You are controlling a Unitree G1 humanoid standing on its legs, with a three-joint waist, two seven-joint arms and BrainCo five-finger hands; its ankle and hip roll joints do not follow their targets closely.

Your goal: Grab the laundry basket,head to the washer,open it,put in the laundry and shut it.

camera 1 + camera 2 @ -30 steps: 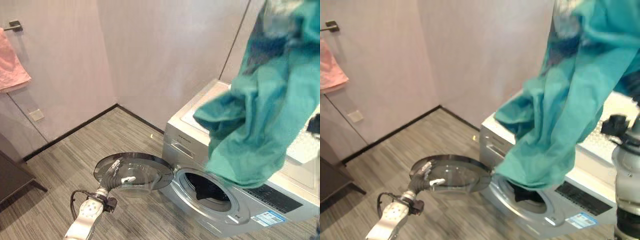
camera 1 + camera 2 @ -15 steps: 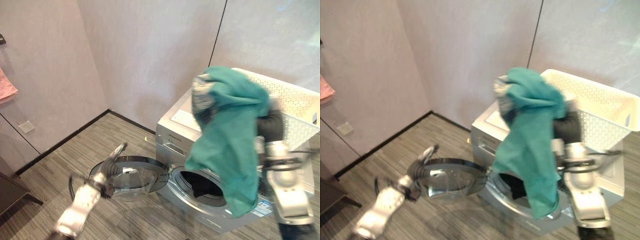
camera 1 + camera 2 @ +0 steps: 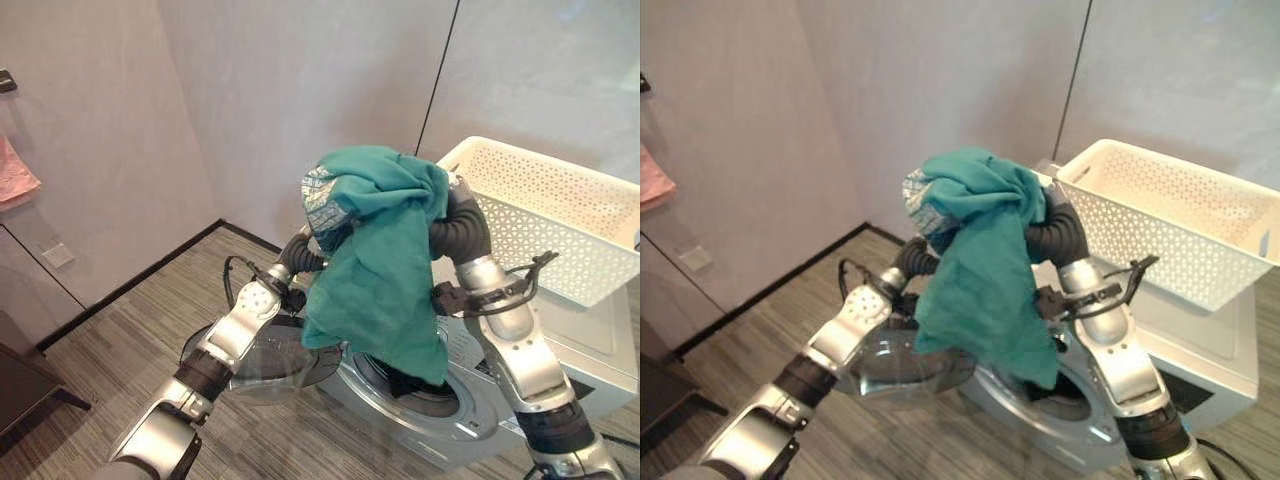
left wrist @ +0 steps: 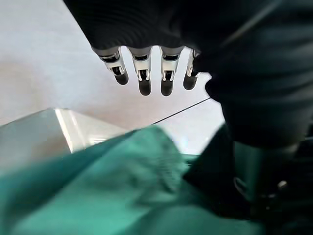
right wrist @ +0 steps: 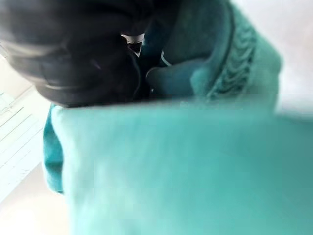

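A teal cloth, bunched with a patterned grey piece, hangs from my right hand above the washer's round opening. The cloth covers most of that hand; in the right wrist view it is bunched against the curled fingers. My left hand is raised to the cloth's left side, fingers straight, with teal fabric just beyond them. The silver washer stands with its glass door swung open to the left and dark laundry inside the drum. The white perforated basket sits on the washer's top.
A pink towel hangs on the left wall above a wall socket. A dark piece of furniture stands at the lower left. The washer is set close to the room's corner walls.
The camera has shifted. My right arm has brought the teal cloth down from close to the camera to above the washer opening. My left hand has left the door and risen to the cloth.
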